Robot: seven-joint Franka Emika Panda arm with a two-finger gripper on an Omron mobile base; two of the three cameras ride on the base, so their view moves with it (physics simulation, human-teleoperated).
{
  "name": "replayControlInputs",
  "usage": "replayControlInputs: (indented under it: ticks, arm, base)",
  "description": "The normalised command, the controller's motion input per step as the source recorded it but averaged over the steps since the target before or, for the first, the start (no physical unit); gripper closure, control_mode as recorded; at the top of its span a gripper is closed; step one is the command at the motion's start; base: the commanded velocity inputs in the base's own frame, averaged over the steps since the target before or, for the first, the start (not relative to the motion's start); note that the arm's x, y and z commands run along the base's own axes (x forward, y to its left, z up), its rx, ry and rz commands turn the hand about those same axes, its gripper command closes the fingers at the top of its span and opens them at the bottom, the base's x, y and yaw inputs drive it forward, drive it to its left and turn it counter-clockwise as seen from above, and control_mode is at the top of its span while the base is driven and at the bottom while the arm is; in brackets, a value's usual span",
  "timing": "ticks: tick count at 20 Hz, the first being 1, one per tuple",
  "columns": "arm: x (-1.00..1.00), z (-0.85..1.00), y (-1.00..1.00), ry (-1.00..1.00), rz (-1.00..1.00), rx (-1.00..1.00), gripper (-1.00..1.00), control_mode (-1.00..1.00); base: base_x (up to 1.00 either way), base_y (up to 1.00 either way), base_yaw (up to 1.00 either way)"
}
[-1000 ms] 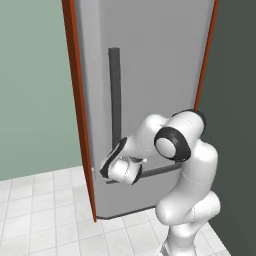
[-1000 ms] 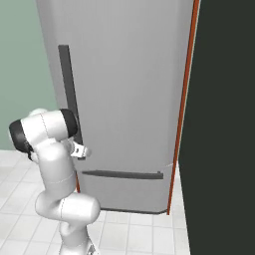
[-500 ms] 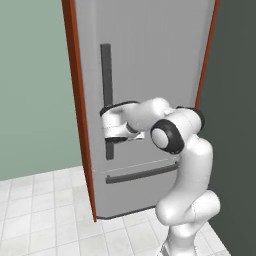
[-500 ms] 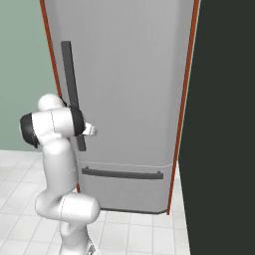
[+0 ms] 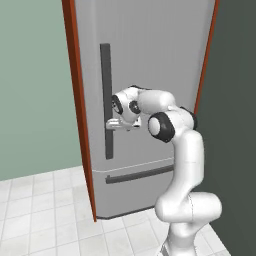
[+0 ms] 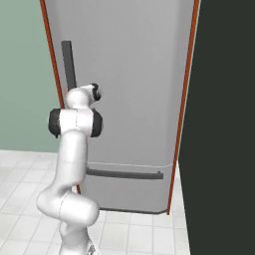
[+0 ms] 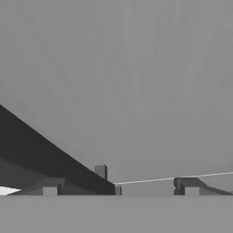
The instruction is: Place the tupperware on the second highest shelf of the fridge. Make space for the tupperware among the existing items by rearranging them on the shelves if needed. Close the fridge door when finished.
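Grey door (image 5: 150, 75) was shut; gripper (image 5: 116, 123) gaped beside the handle (image 5: 106, 100), holding nothing, and might close off-centre and slip.

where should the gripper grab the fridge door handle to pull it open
Grip the long dark vertical bar handle around its lower half, where the gripper already sits. Come straight at the fridge door from the front, one finger on each side of the bar. It is narrow, upright and seems to stand off the panel, so the jaws probably close across its width.
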Motion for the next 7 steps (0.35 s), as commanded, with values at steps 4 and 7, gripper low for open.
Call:
replayControlInputs:
  ticks: [4, 7]
  arm:
    - [1.0, 0.21, 0.4, 0.04, 0.0, -0.12, -1.0, -1.0]
    - [1.0, 0.01, 0.4, -0.01, 0.0, -0.21, -1.0, -1.0]
  base:
    - [0.0, 0.0, 0.0]
    - [0.0, 0.0, 0.0]
